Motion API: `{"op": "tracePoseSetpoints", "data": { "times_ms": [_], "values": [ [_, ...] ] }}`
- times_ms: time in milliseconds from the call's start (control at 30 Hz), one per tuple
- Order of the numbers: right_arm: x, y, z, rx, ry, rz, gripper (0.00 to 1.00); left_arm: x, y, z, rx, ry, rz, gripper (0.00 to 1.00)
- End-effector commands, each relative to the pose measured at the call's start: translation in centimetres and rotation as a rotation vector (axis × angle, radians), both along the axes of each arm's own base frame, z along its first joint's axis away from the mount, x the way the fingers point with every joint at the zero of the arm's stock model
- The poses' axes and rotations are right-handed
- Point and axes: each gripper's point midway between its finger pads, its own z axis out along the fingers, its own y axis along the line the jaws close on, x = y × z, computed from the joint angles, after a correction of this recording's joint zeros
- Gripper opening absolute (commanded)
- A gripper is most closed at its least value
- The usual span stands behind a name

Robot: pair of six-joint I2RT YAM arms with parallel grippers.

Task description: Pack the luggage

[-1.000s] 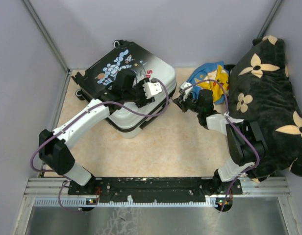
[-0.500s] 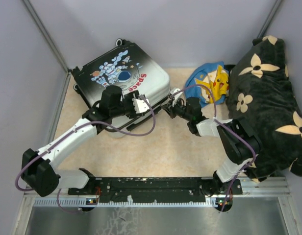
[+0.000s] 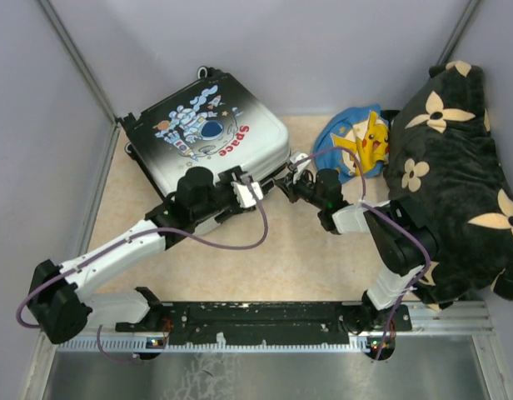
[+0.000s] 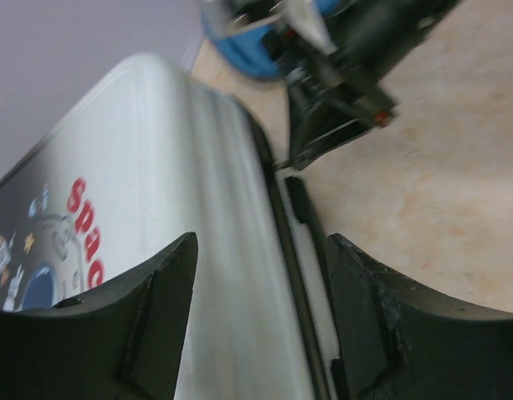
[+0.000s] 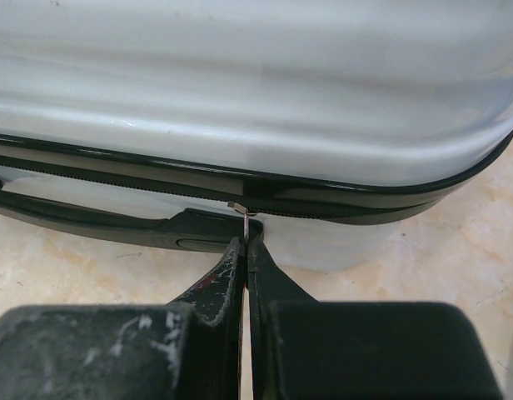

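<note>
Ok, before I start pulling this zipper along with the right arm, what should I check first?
1. Right gripper shut on the zipper pull: ok, the tab is pinched.
2. Suitcase lid down: ok in the top view.
3. Left gripper steadying the case: not ok, it is open over the lid edge and grips nothing.
4. Everything packed: likely not ok, the blue Pikachu cloth lies on the table beside the black cushion.
5. Zipper track free of snags ahead: cannot tell.
</note>
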Motion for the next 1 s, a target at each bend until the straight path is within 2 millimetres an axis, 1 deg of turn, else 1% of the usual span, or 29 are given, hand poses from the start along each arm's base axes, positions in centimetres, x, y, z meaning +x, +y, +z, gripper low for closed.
{"op": "tracePoseSetpoints", "data": {
  "times_ms": [0,67,100,167,300,400,500,667,733,833,967],
  "values": [
    [0.1,0.4,2.5,0.045,-0.081,-0.001,0.0,-6.1,-2.9,-1.2,-0.013,0.102,-0.264,0.7],
    [0.1,0.4,2.5,0.049,-0.078,-0.005,0.0,-6.8,-3.2,-3.4,0.034,0.183,-0.273,0.7],
    [0.2,0.3,2.6,0.049,-0.079,-0.011,0.0,-6.6,-3.2,-4.4,0.043,0.219,-0.251,0.7],
    [0.4,0.2,2.6,0.05,-0.078,-0.019,0.0,-5.3,-3.2,-6.1,0.045,0.269,-0.163,0.71],
    [0.5,0.2,2.5,0.053,-0.07,-0.024,0.0,-4.0,-3.4,-9.4,0.093,0.331,-0.074,0.7],
    [0.6,0.1,2.6,0.053,-0.072,-0.027,0.0,-2.4,-2.7,-11.4,0.123,0.35,0.045,0.71],
    [0.5,0.0,2.6,0.052,-0.073,-0.03,0.0,-0.9,-2.0,-12.5,0.134,0.325,0.153,0.77],
    [0.5,-0.1,2.5,0.055,-0.067,-0.036,0.0,1.8,-0.7,-13.6,0.165,0.253,0.312,0.78],
    [0.6,-0.2,2.4,0.056,-0.062,-0.044,0.0,2.5,-0.2,-14.6,0.195,0.238,0.359,0.78],
    [0.8,-0.2,2.2,0.052,-0.053,-0.053,0.0,3.0,0.8,-16.7,0.26,0.24,0.413,0.78],
    [1.1,-0.3,2.2,0.051,-0.055,-0.066,0.0,2.6,2.1,-19.5,0.354,0.252,0.432,0.76]
  ]
}}
